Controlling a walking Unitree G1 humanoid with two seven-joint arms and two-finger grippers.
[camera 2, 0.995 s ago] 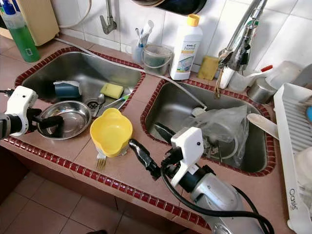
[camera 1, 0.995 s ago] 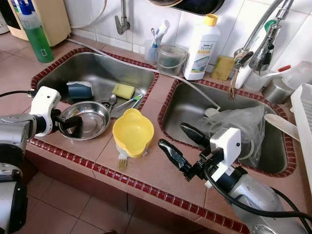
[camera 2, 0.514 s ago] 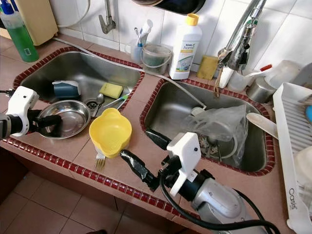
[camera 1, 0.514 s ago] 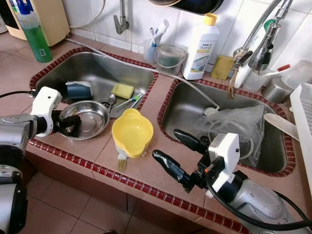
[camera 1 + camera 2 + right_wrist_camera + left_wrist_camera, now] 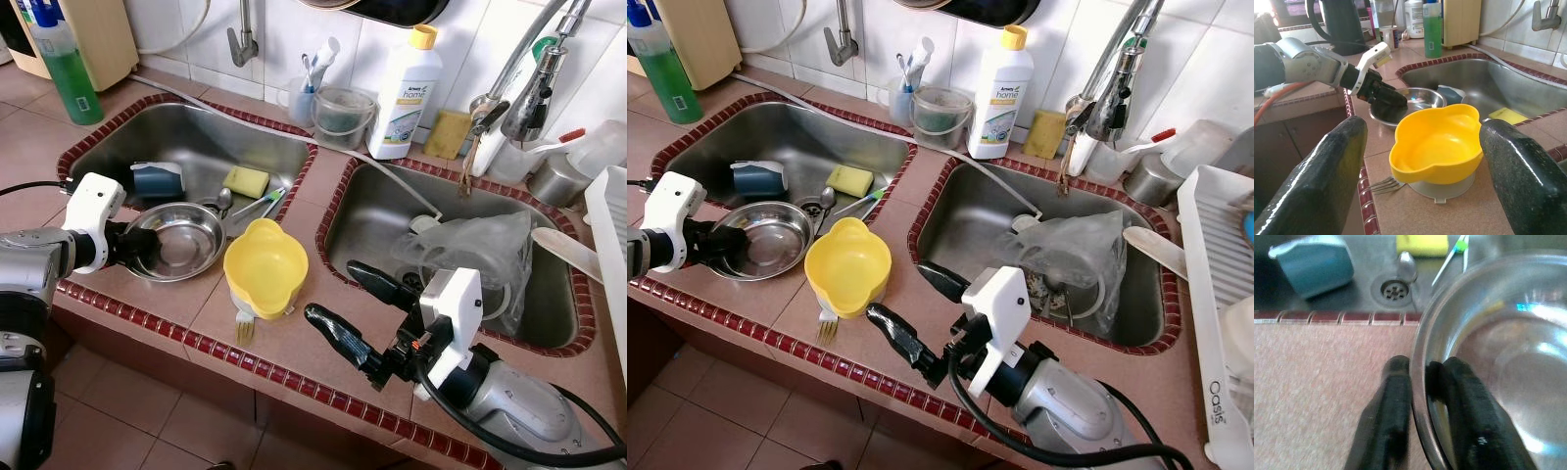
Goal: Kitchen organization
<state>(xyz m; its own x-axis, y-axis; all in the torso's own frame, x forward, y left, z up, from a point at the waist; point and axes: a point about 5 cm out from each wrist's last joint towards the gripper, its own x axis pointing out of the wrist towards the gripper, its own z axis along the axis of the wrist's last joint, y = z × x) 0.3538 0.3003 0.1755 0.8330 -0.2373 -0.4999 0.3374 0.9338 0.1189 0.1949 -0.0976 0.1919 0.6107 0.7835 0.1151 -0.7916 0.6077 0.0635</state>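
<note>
The right gripper [image 5: 359, 302] has crept toward the yellow bowl [image 5: 265, 266] on the counter, fingers spread. The left gripper [image 5: 1422, 396] pinches the steel bowl's [image 5: 179, 241] rim; light, slippery, best held there.

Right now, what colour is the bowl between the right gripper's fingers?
Bright yellow. The bowl shows best in the right wrist view, framed by the open right gripper.

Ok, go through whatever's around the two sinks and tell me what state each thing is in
Steel bowl: upright on the counter edge, rim pinched by the left hand.
Yellow bowl: upright, empty, sitting on a clear lid.
Right hand: open, pointed at the yellow bowl, not touching it.
Blue cup: lying on its side in the left sink.
Fork: flat on the counter, partly under the yellow bowl.
Detergent bottle: upright, capped.
</note>
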